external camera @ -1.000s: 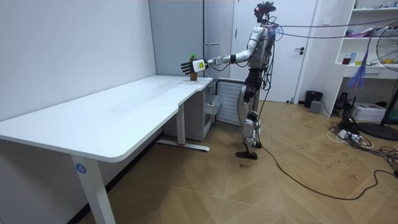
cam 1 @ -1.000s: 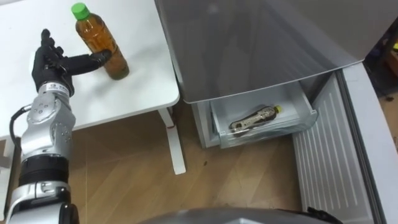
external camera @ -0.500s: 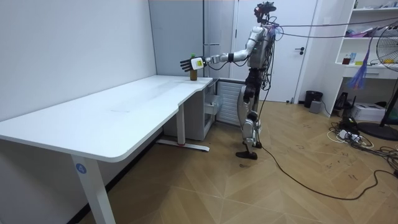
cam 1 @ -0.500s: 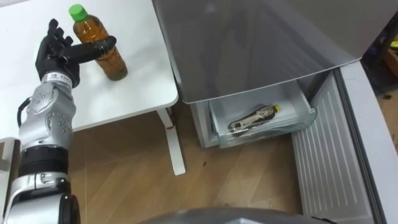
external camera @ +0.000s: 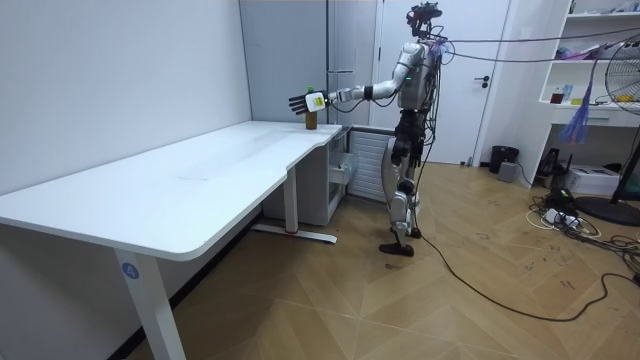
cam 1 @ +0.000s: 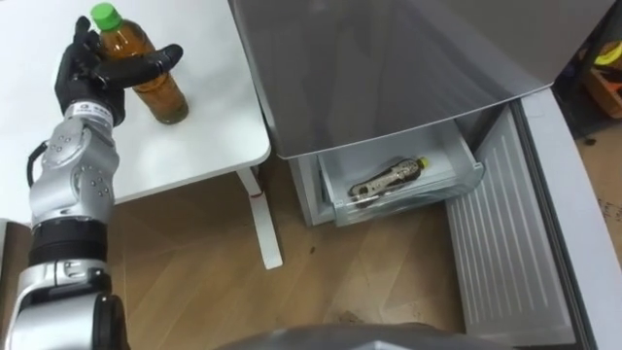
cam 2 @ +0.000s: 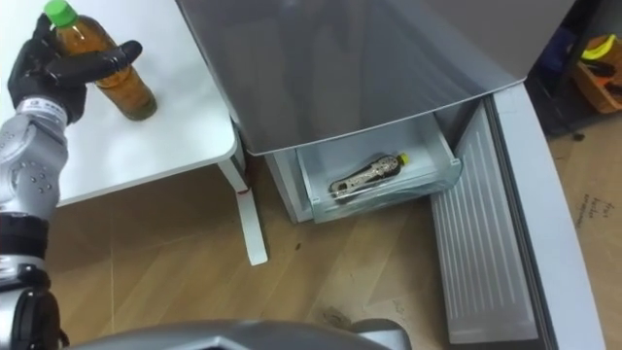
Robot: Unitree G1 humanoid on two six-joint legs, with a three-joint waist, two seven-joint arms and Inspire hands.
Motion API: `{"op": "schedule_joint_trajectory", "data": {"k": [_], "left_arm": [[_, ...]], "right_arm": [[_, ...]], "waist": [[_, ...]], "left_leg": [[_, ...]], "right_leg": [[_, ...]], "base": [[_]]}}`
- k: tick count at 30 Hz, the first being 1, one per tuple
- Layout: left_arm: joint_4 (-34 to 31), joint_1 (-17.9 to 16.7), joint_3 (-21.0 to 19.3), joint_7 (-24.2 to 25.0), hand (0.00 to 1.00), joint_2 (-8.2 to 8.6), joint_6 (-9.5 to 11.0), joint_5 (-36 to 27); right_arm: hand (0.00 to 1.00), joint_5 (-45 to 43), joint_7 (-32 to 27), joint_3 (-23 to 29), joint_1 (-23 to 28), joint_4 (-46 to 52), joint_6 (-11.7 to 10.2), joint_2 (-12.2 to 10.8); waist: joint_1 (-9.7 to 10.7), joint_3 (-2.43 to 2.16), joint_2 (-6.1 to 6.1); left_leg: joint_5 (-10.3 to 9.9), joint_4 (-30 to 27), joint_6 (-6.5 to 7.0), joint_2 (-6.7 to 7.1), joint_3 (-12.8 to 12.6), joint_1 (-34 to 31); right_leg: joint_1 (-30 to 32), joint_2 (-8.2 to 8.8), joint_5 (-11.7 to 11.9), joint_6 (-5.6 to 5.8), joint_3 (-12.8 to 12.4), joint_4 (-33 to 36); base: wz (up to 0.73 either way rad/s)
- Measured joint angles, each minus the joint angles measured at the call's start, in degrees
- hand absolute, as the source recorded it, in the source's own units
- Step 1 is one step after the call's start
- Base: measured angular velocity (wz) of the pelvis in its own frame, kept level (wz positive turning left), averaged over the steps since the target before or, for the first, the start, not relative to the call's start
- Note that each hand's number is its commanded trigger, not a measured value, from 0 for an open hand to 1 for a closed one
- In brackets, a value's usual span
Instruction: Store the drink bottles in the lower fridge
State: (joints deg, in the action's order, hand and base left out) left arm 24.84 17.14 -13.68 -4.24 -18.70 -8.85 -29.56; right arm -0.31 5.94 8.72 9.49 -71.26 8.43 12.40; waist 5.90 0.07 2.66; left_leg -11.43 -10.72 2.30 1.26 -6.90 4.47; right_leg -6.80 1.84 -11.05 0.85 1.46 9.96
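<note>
The bottle [cam 1: 165,97] of brown drink with a green cap [cam 1: 102,15] stands upright on the white bench [cam 1: 194,146], near the bench's edge beside the fridge [cam 1: 389,68]. The left hand [cam 1: 89,76] is around its upper part: the thumb lies across the front of the bottle and the other fingers [cam 1: 78,39] reach behind it, but the hand is still open and does not hold the bottle, whose bottom rests on the bench. A second bottle [cam 1: 391,179] lies on its side in the clear drawer [cam 1: 457,185] at the bottom of the grey fridge, and this drawer is pulled out. The fridge door [cam 1: 505,243] stands open on the right, above the wooden floor [cam 1: 369,272]. In the room view the robot stands upright in front of the fridge at the end of the bench, with its left arm stretched out toward the room view's left.
</note>
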Motion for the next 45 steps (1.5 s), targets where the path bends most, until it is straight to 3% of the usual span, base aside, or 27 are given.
{"op": "schedule_joint_trajectory", "data": {"k": [4, 5, 6, 7, 8, 9, 15, 26, 32, 45], "left_arm": [[0.1, 0.6, 0.3, 0.1, 0.00, -0.12, 0.0, 0.0], [0.3, 0.6, 0.3, 0.3, 0.12, -0.12, -0.1, 0.0], [0.5, 0.6, 0.3, 0.4, 0.50, -0.12, -0.1, 0.0], [0.8, 0.6, 0.3, 0.4, 0.58, -0.12, -0.3, 0.1], [0.9, 0.6, 0.3, 0.4, 0.95, -0.12, -0.6, 0.1], [1.0, 0.6, 0.3, 0.4, 1.00, -0.12, -0.6, 0.1], [1.1, 0.6, 0.3, 0.3, 1.00, -0.17, -0.6, 0.3], [1.1, 0.7, 0.4, -0.2, 1.00, -0.45, -1.4, 0.5], [1.5, 0.7, 0.5, -0.5, 1.00, -0.41, -2.9, 1.0], [1.5, 0.7, 0.5, -1.4, 1.00, -0.42, -3.7, 1.3]], "right_arm": [[0.00, 0.0, -0.4, -0.8, 0.0, 0.0, 0.5, 0.0], [0.00, 0.0, -0.4, -0.8, 0.0, 0.0, 0.5, 0.0], [0.00, 0.0, -0.5, -0.8, 0.1, 0.0, 0.5, 0.0], [0.00, 0.0, -0.7, -0.8, 0.1, 0.0, 0.5, 0.0], [0.00, 0.0, -1.0, -0.8, 0.0, 0.0, 0.5, 0.0], [0.00, 0.0, -1.0, -0.8, -0.1, 0.0, 0.5, 0.0], [0.00, 0.0, -1.0, -0.8, 0.0, 0.0, 0.4, 0.0], [0.00, 0.0, -1.0, -0.7, -0.2, 0.1, 0.4, 0.0], [0.00, 0.0, -0.9, -0.7, -0.4, 0.1, 0.4, 0.0], [0.00, 0.0, -0.7, -0.7, -1.0, 0.3, 0.5, 0.0]], "waist": [[0.0, 0.06, 0.13], [0.0, 0.09, 0.17], [0.0, 0.13, 0.24], [0.0, 0.17, 0.31], [0.0, 0.22, 0.40], [0.0, 0.25, 0.45], [-0.1, 0.28, 0.68], [0.0, 0.19, -0.55], [0.0, 0.18, -0.52], [0.0, 0.13, -0.08]], "left_leg": [[0.0, 0.0, 0.00, 0.01, -0.1, 0.1], [0.0, 0.0, 0.00, 0.00, -0.1, 0.1], [0.0, 0.0, 0.00, -0.01, -0.1, 0.1], [0.0, 0.0, 0.00, -0.02, -0.1, 0.1], [0.0, 0.1, 0.00, -0.02, -0.1, 0.1], [0.0, 0.1, 0.00, -0.02, -0.1, 0.1], [0.0, 0.1, 0.00, -0.12, -0.3, 0.0], [0.0, 0.1, 0.00, -0.21, -0.6, -0.2], [0.0, 0.0, -0.01, -0.29, -0.7, -0.6], [0.0, -0.2, -0.02, -0.38, -0.6, -0.8]], "right_leg": [[-0.1, 0.01, 0.0, 0.00, -0.1, 0.0], [-0.1, 0.01, 0.0, -0.01, -0.1, 0.0], [-0.1, 0.00, 0.0, -0.01, -0.1, 0.0], [0.0, 0.00, 0.0, -0.02, -0.1, 0.0], [0.0, -0.01, 0.0, -0.02, -0.1, 0.1], [0.0, -0.02, 0.0, -0.02, -0.1, 0.1], [0.4, -0.12, 0.0, -0.03, -0.4, 0.6], [0.9, -0.14, 0.0, -0.04, -0.4, 0.7], [1.3, -0.21, 0.0, -0.05, -0.4, 0.7], [1.3, -0.16, 0.0, -0.08, 0.0, 0.7]], "base": [[0.00], [0.00], [0.00], [0.00], [0.00], [0.00], [-0.01], [0.00], [0.00], [0.00]]}}
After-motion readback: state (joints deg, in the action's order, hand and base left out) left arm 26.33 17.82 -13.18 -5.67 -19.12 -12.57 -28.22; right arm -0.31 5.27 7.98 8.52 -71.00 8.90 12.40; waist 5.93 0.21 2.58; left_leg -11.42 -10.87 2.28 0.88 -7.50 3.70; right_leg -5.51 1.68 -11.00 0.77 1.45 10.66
